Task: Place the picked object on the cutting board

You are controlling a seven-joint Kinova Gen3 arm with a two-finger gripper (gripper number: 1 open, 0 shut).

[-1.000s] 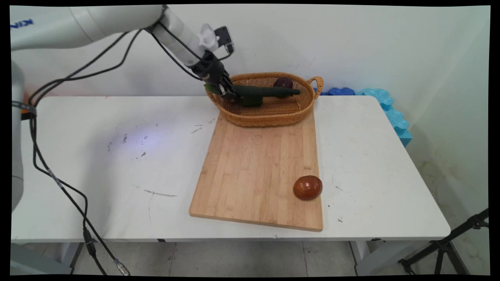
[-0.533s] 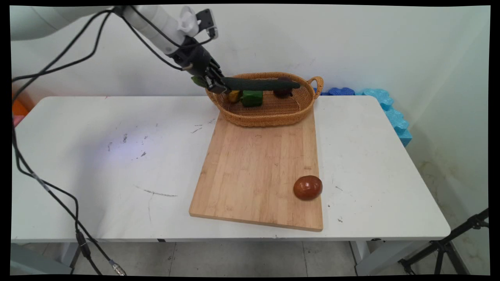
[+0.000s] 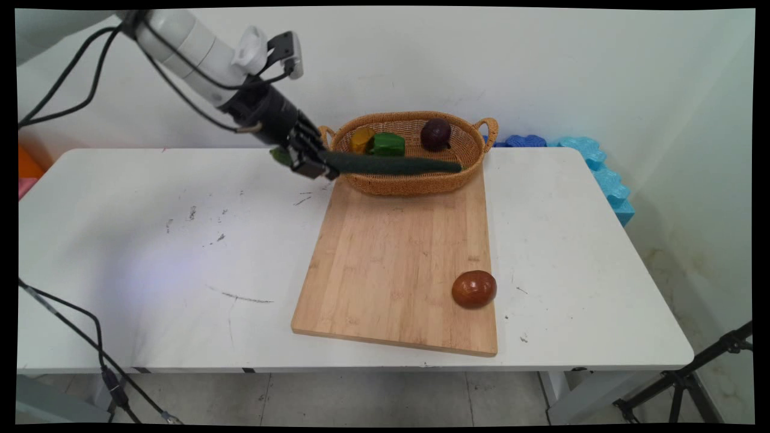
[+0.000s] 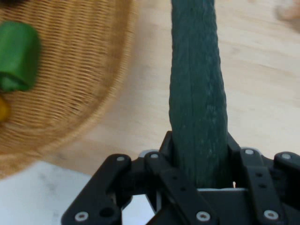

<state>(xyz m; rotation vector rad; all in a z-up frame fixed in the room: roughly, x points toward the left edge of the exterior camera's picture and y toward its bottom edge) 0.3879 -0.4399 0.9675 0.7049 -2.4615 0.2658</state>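
My gripper [image 3: 314,161] is shut on one end of a long dark green cucumber [image 3: 391,164], held level in the air in front of the wicker basket [image 3: 415,180]. In the hand view the cucumber [image 4: 198,93] runs straight up from between the fingers, over the wooden board [image 4: 262,70]. The basket holds a green pepper [image 3: 387,144], a yellow piece [image 3: 362,139] and a dark purple fruit [image 3: 435,133]. The green pepper [image 4: 18,56] and the basket's weave [image 4: 79,79] lie at the hand view's upper left.
A wooden cutting board [image 3: 391,264] lies on the white table [image 3: 150,252], with a reddish-brown round fruit [image 3: 474,289] near its front right corner. Blue foam pieces [image 3: 595,168] sit at the table's far right edge. A tripod leg [image 3: 686,379] stands at lower right.
The gripper lifted the cucumber out of the basket, then carried it left and toward the near side, so it now hangs before the basket's front wall. The items in the basket are uncovered.
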